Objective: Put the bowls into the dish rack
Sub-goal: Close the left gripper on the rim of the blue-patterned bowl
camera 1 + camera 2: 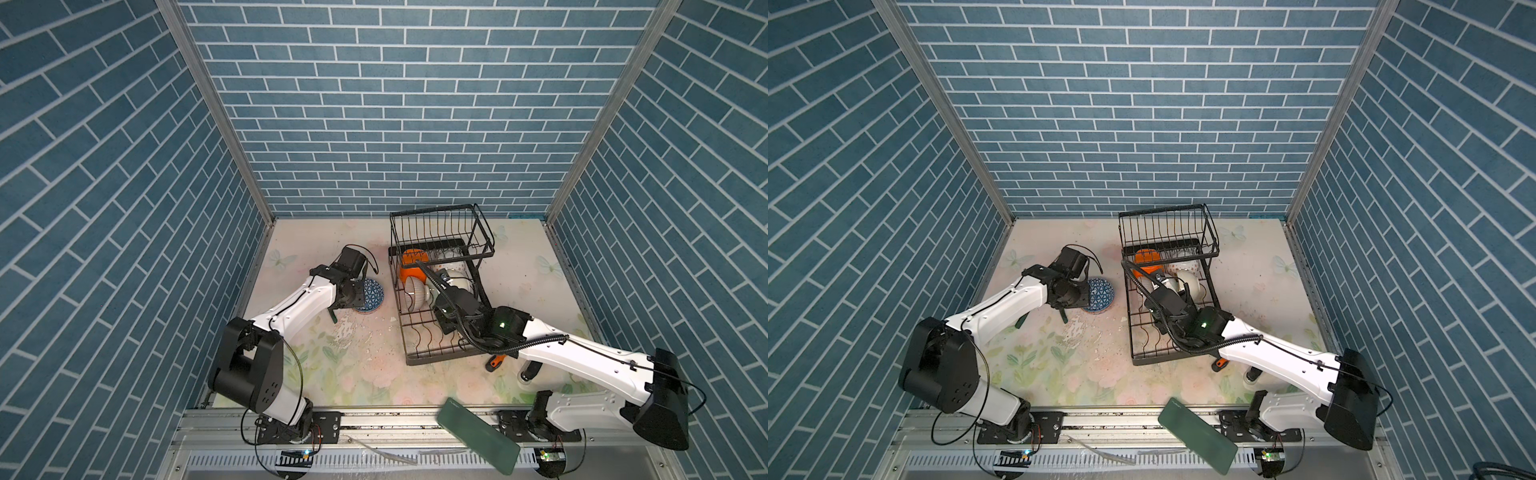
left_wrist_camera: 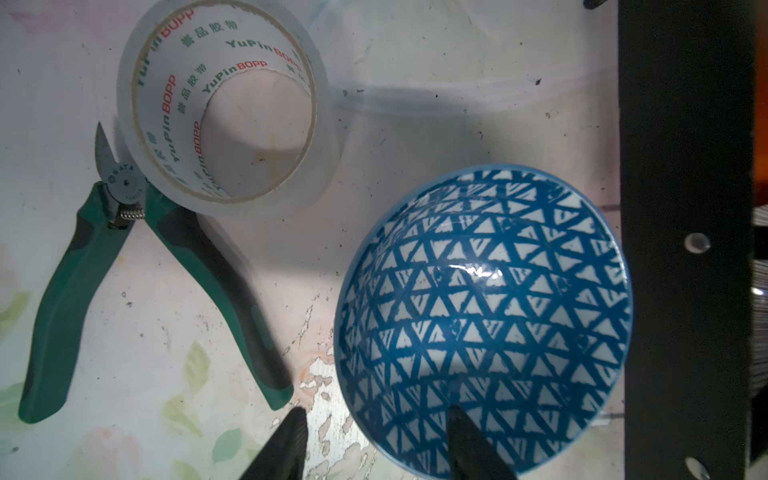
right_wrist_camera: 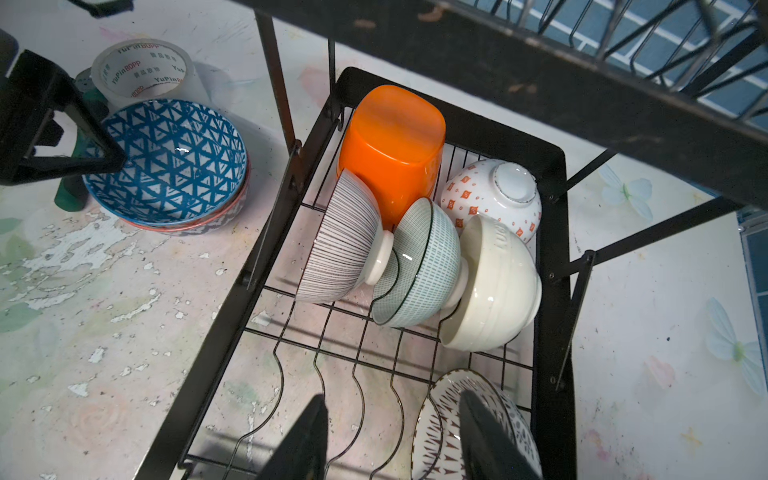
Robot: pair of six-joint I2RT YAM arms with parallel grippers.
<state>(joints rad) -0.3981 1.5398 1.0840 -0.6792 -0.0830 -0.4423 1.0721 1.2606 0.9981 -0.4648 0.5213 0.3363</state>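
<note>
Your left gripper [image 2: 376, 411] hangs over the blue bowl [image 2: 482, 316], which sits upright on the surface [image 2: 415, 124] just beside the rack [image 3: 555, 291]. The jaws are spread, one tip inside the bowl and one outside, so the rim lies between them. Neither tip looks to be pressing the wall yet. That straddle makes sense: the bowl is too wide to span, so a pinch on the wall is the way to lift it. Note that it is nested in a second bowl [image 3: 199, 226] with a pink rim. Glazed bowls can stick, so the lower one may ride up with it.

The tape roll [image 2: 216, 108] and green pliers [image 2: 124, 270] lie near the blue bowl on the side away from the rack, not touching it. I'd judge they won't snag.

Your right gripper [image 3: 392, 397] is over the rack's lower tier, jaws spread. One tip is over the inside of a patterned bowl [image 3: 436, 419] standing on edge among the dividers, and the other is clear of its rim. I can't tell whether the inner tip touches.

Beyond it sit the orange bowl [image 3: 390, 145], striped bowl [image 3: 340, 241], green bowl [image 3: 424, 266], cream bowl [image 3: 494, 291] and dotted bowl [image 3: 490, 195]. They are tipped and leaning on one another, which lets them drain and saves room. With two bowls left on the surface, you look most of the way through.
</note>
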